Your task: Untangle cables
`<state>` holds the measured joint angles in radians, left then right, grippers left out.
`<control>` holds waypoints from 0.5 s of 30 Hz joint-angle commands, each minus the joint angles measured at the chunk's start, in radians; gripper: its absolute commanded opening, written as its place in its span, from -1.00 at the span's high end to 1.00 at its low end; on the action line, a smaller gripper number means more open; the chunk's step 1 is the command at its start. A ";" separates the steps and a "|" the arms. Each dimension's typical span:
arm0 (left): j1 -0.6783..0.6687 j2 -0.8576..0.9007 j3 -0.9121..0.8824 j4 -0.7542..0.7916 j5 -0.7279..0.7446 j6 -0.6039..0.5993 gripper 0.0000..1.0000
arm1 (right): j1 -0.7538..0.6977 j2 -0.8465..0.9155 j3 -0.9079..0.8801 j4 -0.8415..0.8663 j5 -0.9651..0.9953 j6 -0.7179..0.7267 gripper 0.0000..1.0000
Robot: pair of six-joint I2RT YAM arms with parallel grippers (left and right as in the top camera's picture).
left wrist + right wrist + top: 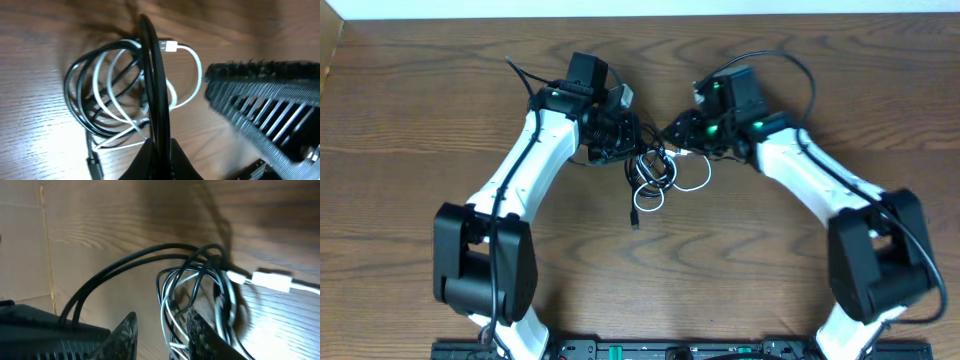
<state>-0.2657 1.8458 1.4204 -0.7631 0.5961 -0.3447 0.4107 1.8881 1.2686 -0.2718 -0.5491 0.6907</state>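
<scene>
Overhead, the two arms are shown bent inward over a brown wooden table (420,100), their wrists brought close together above a small knot of cables near the table's middle. The black cord (638,200) and the white cord (697,180) are seen looped through one another just in front of both wrists. The white loop bulges toward the right arm's side, and a single black tail trails toward the robot's base, ended by a small plug (635,223).

From the left wrist, the left gripper (156,155) is seen with its jaws pressed together on doubled strands of the black cord. These strands are slack and curve away from the fingertips. Beside them the coils of black cord lie flat on the wood, with the white cord threaded through them and its white plug (170,46) resting just beside the slack strands.

From the right wrist, the right gripper (161,327) is shown with its jaws apart. The tangled coils are bunched against one finger (207,337), and some strands cross into the gap. Whether any strand is touched by the other finger cannot be told. Two black strands curve away from the bundle toward the lower left of that view, and the white plug is seen lying on the table just beyond the coils.
</scene>
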 commanded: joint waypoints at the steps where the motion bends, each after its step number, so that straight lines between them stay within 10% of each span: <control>1: 0.001 0.056 -0.016 -0.007 -0.045 -0.028 0.85 | 0.035 0.064 0.006 0.045 0.000 0.070 0.42; 15: 0.003 0.078 -0.016 -0.033 -0.097 -0.035 0.85 | 0.071 0.168 0.007 0.094 0.052 0.101 0.40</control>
<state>-0.2657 1.9152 1.4128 -0.7822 0.5175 -0.3702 0.4870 2.0422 1.2686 -0.1894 -0.5205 0.7815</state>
